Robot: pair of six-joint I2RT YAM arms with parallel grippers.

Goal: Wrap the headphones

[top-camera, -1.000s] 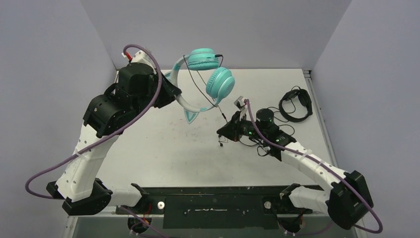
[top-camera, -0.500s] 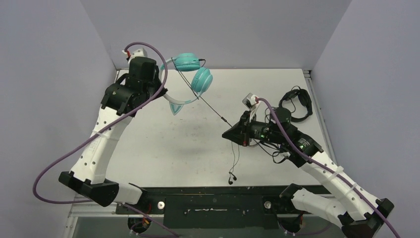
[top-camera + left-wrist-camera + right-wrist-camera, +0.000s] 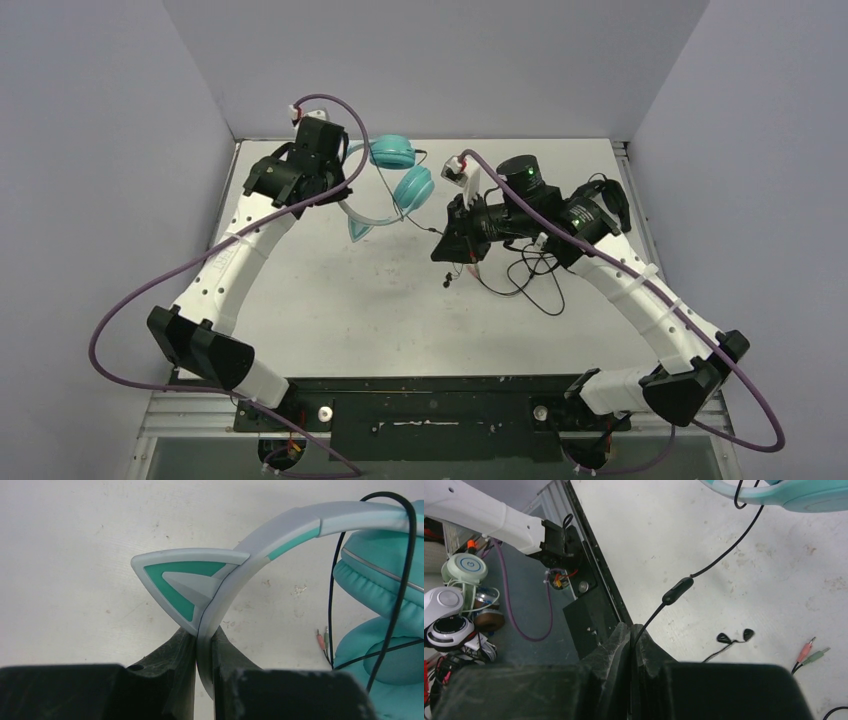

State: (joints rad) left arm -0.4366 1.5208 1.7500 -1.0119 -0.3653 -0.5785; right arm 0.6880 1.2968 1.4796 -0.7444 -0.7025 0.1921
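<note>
A: The left gripper [image 3: 204,645] clamps the pale headband [image 3: 280,535], holding the headphones [image 3: 398,172] above the table [image 3: 330,290], far-left side.
B: And the right gripper [image 3: 632,637] pinches the thin black cable [image 3: 724,555] (just below its inline pod [image 3: 677,590]), jaws tight.

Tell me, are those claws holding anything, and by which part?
The left gripper pinches the headphones by the headband, below a cat ear; the right gripper pinches their black cable.

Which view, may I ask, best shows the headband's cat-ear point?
Left wrist: the cat-ear point is large and sharp, just above the left gripper clamping the headband. The top view shows it tiny; the right wrist view misses it.
</note>
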